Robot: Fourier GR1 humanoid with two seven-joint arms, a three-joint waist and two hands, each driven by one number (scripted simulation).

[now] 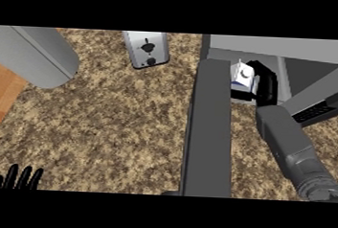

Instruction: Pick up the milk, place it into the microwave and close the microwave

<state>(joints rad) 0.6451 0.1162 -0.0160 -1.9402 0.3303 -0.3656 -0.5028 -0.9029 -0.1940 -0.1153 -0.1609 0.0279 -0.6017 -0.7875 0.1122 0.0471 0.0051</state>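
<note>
Inside the microwave point(274, 48), just past its open door point(208, 127), the right robot hand point(265, 84) curls around the milk point(243, 75) to set it down, while the left robot hand point(17, 177) rests open, far from the microwave.

You have a speckled brown granite counter point(115, 113) carrying a silver toaster point(146, 49) near its back edge and the grey microwave point(274, 48) at the right, door point(208, 127) swung open.

White-blue milk carton point(243, 75); grey microwave point(274, 46); brown speckled counter point(115, 113); black right hand point(265, 84).
</note>
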